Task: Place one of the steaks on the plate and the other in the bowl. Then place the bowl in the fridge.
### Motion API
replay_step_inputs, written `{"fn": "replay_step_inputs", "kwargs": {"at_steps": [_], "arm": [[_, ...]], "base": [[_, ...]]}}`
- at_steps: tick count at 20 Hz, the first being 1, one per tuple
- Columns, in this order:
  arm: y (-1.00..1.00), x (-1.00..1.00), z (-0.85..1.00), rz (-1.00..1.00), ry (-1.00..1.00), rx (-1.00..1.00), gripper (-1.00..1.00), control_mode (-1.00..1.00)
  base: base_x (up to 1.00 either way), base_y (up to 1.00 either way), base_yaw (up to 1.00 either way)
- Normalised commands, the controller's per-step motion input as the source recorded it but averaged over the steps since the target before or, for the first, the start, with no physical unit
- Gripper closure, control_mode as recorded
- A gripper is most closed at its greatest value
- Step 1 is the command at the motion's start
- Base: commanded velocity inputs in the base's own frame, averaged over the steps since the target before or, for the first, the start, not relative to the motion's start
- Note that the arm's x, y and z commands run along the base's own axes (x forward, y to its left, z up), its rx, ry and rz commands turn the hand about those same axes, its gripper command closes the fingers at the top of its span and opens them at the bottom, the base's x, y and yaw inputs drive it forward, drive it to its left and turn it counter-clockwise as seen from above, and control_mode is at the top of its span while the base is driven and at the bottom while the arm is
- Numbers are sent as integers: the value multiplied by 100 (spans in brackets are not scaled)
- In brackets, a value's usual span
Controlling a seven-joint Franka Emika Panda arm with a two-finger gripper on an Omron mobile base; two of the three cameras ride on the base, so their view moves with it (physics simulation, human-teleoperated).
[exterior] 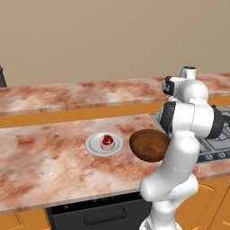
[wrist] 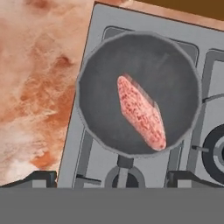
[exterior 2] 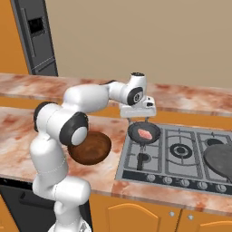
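One steak is settled: the deep red steak (exterior: 107,141) lies on the plate (exterior: 92,147), which sits about mid-way along the counter's (exterior: 40,157) length, nearer its back edge than its front. Just beside the plate, toward the stove, stands the brown bowl (exterior: 148,144), with nothing visible inside it from the right base view, though the arm covers part of it.

The step in hand looks to be fetching the second piece. The pale pink steak (wrist: 141,112) lies flat and slantwise in the middle of the small frying pan (wrist: 100,87), on the hob's (exterior 2: 190,154) back-left burner, near the hob's left edge. The gripper (exterior 2: 138,118) hangs directly above that pan, fingers spread wide apart and holding nothing — their tips (wrist: 41,176) frame the pan's near rim in the hand view.

Next, I judge, the hand must drop straight down, turn so the fingers straddle the steak's narrow width, and close low enough to catch so thin a piece without scraping the pan — then carry it left to the bowl
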Motion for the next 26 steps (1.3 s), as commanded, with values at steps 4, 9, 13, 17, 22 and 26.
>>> {"fn": "replay_step_inputs", "kwargs": {"at_steps": [4,9,13,17,22,26], "arm": [[-10,49,-5,13,0,0,-100,-100],[-11,44,-24,13,0,0,-100,-100],[-8,43,-44,17,0,0,-100,-100],[0,28,-22,19,0,1,-100,-100],[0,12,-18,16,1,0,-100,-100],[1,-16,-30,8,8,-1,-100,-100]], "base": [[0,0,0],[0,0,0],[0,0,0],[0,0,0],[0,0,0],[0,0,0]]}}
